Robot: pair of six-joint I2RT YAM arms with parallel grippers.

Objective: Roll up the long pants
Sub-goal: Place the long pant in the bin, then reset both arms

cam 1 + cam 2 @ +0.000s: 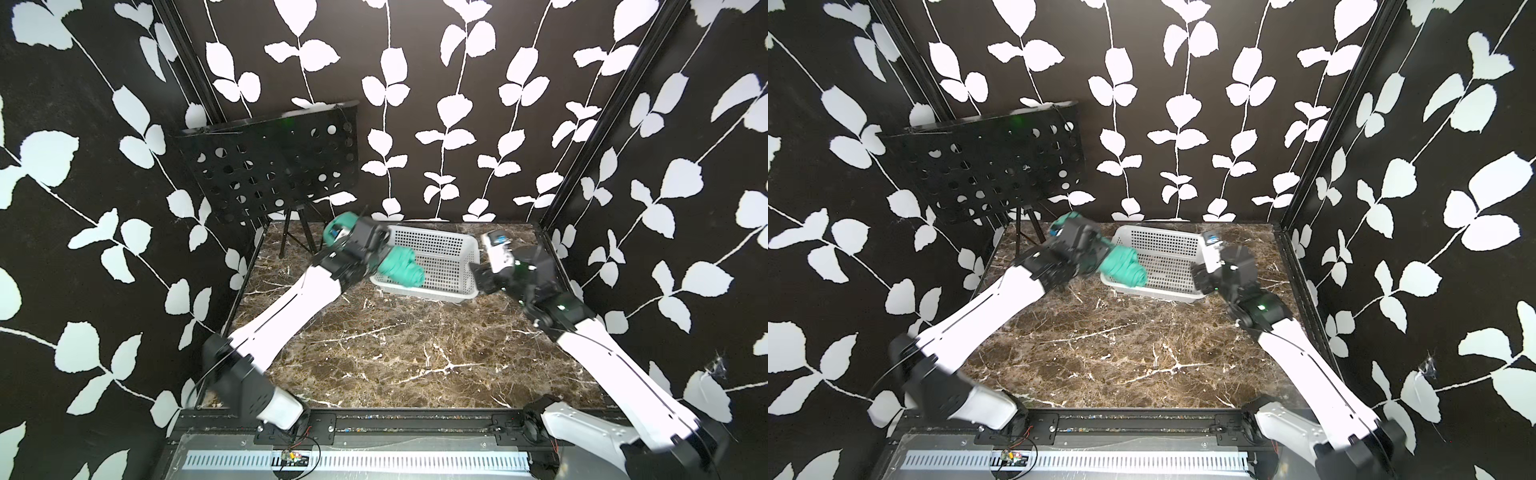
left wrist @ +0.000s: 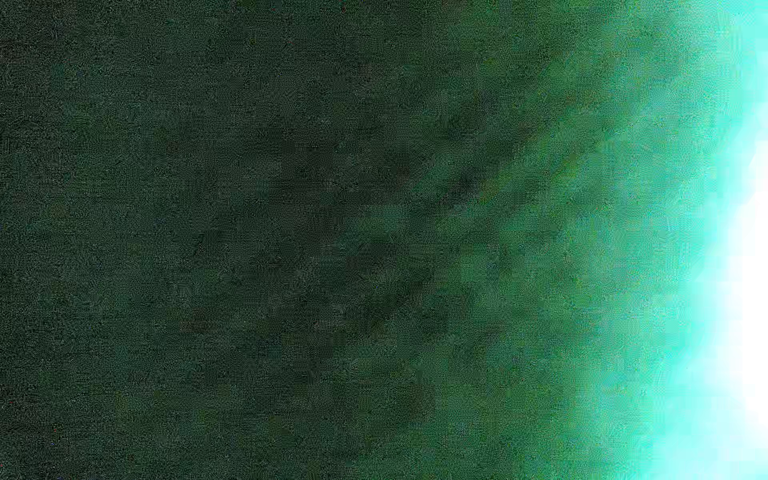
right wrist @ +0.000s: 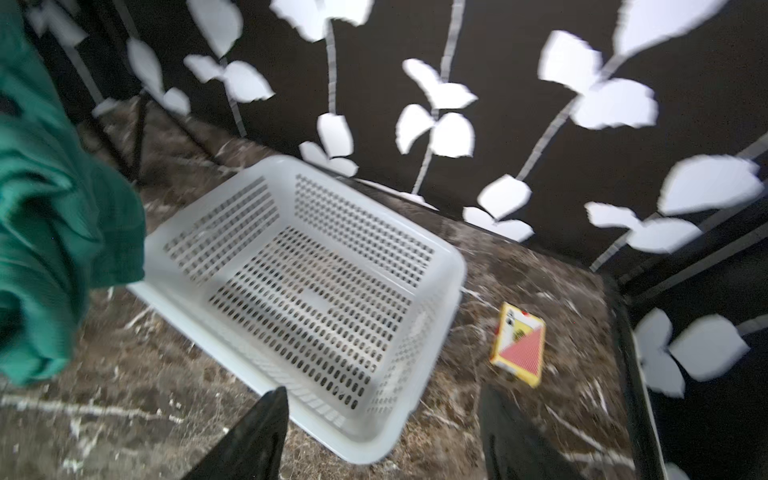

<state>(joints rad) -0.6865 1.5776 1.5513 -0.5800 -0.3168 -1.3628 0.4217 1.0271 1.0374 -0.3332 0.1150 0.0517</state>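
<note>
The right pincer [image 3: 384, 390] is standing wide open and empty, the long pants [image 1: 401, 270] are bunching in a roll over the basket's [image 1: 440, 245] rim at the left pincer [image 1: 371, 254], whose jaws I cannot tell, and any slack grip is risking the roll unravelling.

Right hand [image 3: 384, 395] spread — left hand [image 1: 380, 257] gripping.

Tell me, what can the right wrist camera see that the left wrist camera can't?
Only the right wrist view shows the white basket, a yellow-and-red card box on the marble table, and the right claw, open. Only the left wrist view shows a bright glare along one edge. Both show the green long pants, which fill the left wrist view.
</note>
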